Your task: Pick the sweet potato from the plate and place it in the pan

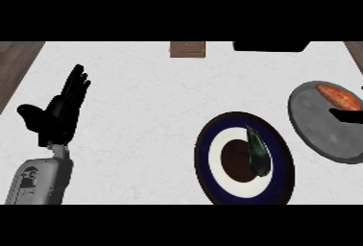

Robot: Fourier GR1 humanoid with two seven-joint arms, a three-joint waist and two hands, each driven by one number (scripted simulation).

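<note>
Left hand (56, 113) at the left of the view: fingers (74, 84) straight and pointing toward the far edge, thumb spread to the left, nothing held; grey forearm (39, 180) entering from the near edge. Right hand (347, 115): only a dark sliver at the right edge, over the pan; whether its fingers are open or closed cannot be told. Sweet potato (339, 98) (orange, elongated) lying in the far part of the grey pan (319, 134) at the right. Plate (245, 158) (dark rim, white ring, dark centre) near and left of the pan, just beside it, carrying a dark green vegetable (258, 153) set lengthwise. All rest on the white table (149, 115). A brown block (187, 49) sits at the far edge.
</note>
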